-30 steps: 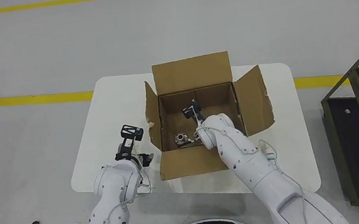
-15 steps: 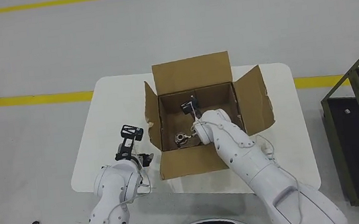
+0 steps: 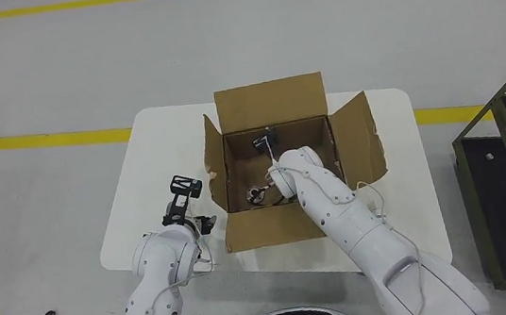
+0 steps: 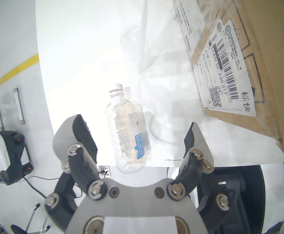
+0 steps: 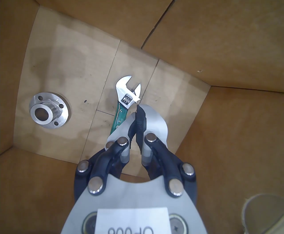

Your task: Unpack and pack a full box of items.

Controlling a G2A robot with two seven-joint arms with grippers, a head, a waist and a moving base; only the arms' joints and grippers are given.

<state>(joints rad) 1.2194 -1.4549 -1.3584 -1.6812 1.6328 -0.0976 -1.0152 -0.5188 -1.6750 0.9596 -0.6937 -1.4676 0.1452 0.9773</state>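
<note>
An open cardboard box stands on the white table. On its floor lie a green-handled adjustable wrench and a round metal flange, the flange near the box's left wall. My right gripper is inside the box, shut with nothing between its fingers, just above the wrench's handle; the wrench's lower handle is hidden behind it. My left gripper is open above a clear plastic bottle lying on the table left of the box. The left gripper sits beside the box's left flap.
A clear plastic bag lies on the table beyond the bottle, against the labelled box wall. A pale round object sits in a box corner. The table's edge runs just under the bottle's base.
My right arm has pushed its gripper a little farther toward the box's back wall. The left arm and bottle have stayed put.
</note>
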